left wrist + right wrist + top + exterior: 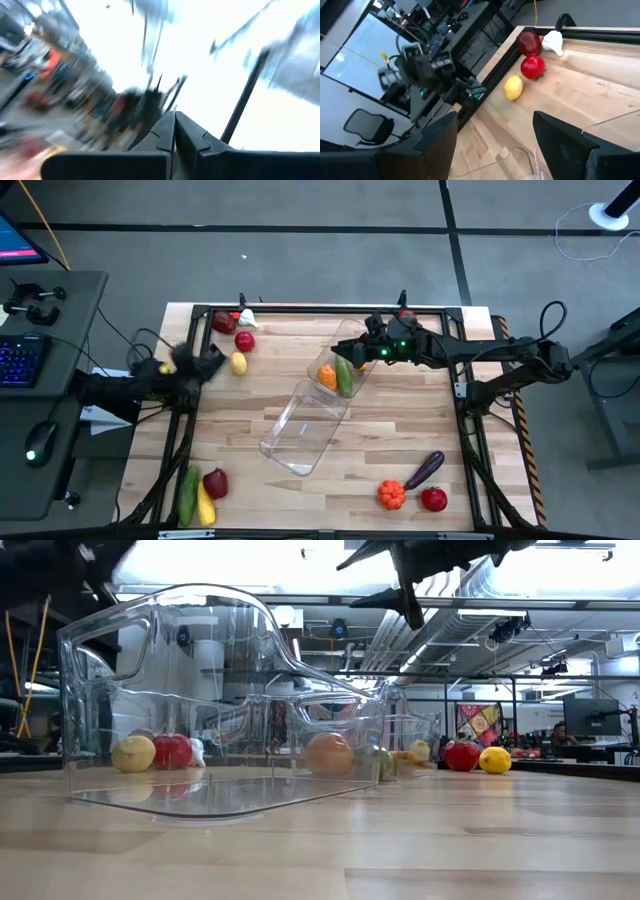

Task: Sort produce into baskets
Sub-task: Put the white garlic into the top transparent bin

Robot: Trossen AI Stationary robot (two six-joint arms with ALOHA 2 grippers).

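Note:
Two clear baskets lie mid-table. The far basket (345,345) holds an orange piece (327,376) and a green cucumber (344,375). The near basket (303,428) holds nothing. My right gripper (358,348) hovers open above the far basket, with nothing between its fingers (495,131). My left gripper (210,363) is shut and raised at the table's left edge, its fingers together (174,127). Loose produce rests on the table: a lemon (238,363), a tomato (244,340), a red apple (224,323) and a garlic (247,317) at the far left.
At the near left lie a cucumber (188,492), a yellow piece (205,506) and a dark red piece (215,482). At the near right lie a pumpkin (391,494), an eggplant (424,470) and a red fruit (434,499). A black frame (320,308) edges the table.

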